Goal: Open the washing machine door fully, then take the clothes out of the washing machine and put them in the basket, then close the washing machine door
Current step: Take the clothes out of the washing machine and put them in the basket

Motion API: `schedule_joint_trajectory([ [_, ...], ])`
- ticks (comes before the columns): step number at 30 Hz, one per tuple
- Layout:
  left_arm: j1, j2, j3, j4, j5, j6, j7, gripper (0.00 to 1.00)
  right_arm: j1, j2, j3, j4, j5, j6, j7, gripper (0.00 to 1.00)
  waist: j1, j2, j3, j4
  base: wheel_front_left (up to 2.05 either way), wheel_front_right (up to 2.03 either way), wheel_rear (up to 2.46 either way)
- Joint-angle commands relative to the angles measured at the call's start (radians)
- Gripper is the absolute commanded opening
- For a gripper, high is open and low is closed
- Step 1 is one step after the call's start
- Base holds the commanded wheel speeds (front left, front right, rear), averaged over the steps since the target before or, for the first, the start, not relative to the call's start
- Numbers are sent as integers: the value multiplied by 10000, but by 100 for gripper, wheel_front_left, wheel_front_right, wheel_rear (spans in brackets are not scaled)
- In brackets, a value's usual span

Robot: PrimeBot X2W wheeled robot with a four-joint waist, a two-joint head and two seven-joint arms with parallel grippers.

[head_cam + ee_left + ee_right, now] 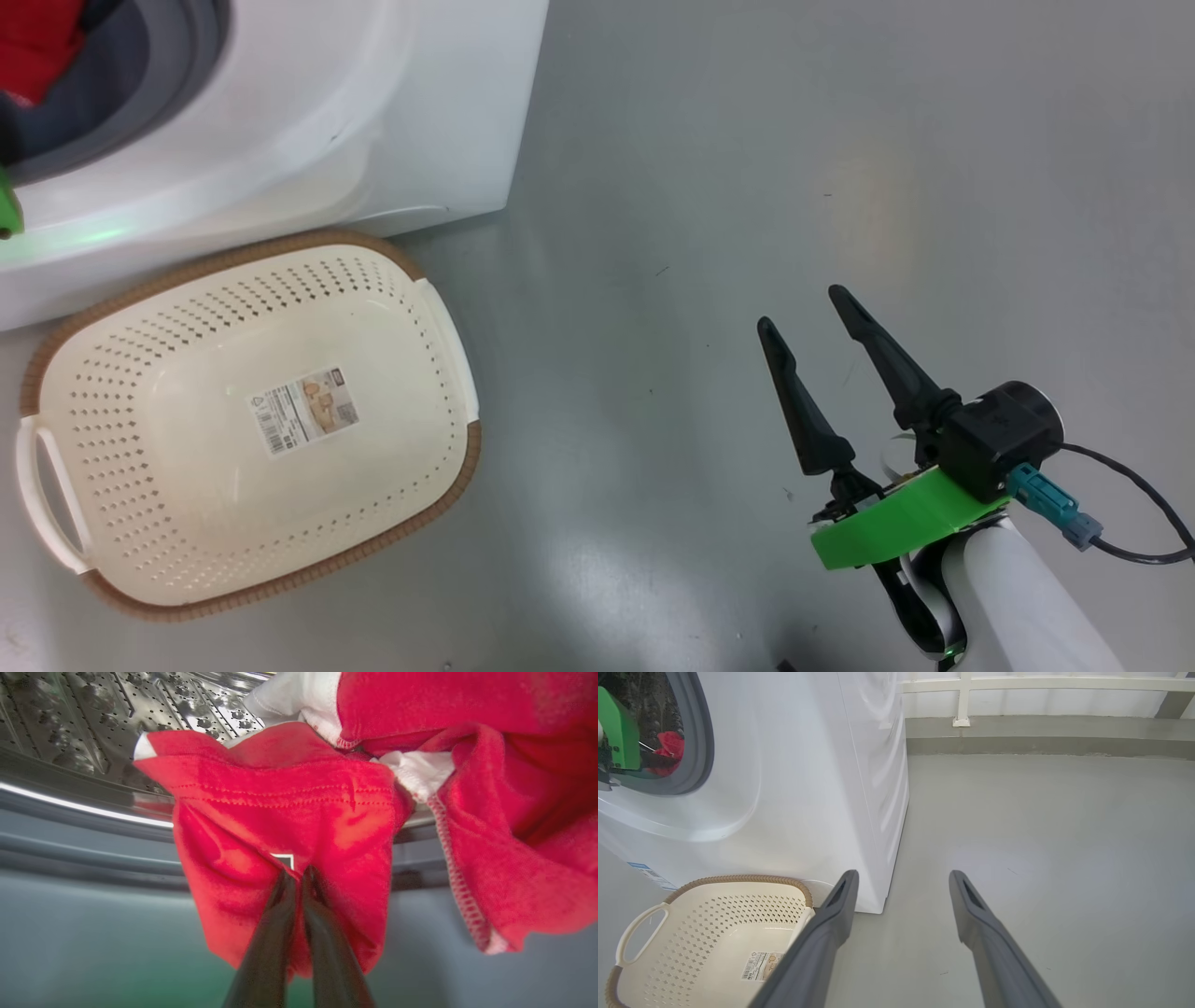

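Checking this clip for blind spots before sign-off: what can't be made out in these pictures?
- Left wrist view: the clothes pinched in the left gripper hide the drum's depth, so how much is left inside is unclear.
- Left wrist view: the white logo is mostly covered by a fold.
- Head view: the sticker's print in the basket is too small to read.

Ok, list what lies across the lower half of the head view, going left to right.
basket → bare grey floor → right gripper, its fingers spread apart above the floor
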Motion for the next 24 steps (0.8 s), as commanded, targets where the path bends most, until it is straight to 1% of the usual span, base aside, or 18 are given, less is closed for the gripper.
schedule_joint_trajectory([
  [1, -56, 578, 131, -159, -74, -69, -227, 0, 12, 11, 250, -159, 147, 62, -65, 100, 0, 0, -3, 36, 0, 0, 0],
  [3, -31, 551, 153, -241, -135, -150, -512, 0, -16, 11, 238, -145, 161, 62, -65, 100, 0, 0, -3, 77, 0, 0, 0],
  [7, 104, 461, 247, -518, -334, -490, -1309, 0, -91, 11, 186, -120, 190, 62, -65, 100, 0, 0, -8, 219, 0, 0, 0],
  [10, 251, 449, 339, -665, -467, -653, -1974, 0, -152, 11, 241, -81, 231, 62, -65, 100, 0, 0, -33, 347, 0, 0, 0],
  [17, 767, 504, 440, -1107, -541, -719, -3301, 0, -278, 11, 240, 11, 245, 62, -65, 100, 0, 0, -248, 558, 0, 0, 0],
  [24, 1576, 588, 653, -2344, -544, -699, -3617, 0, -345, 11, 141, 45, 239, 62, -65, 100, 0, 0, -514, 711, 0, 0, 0],
])
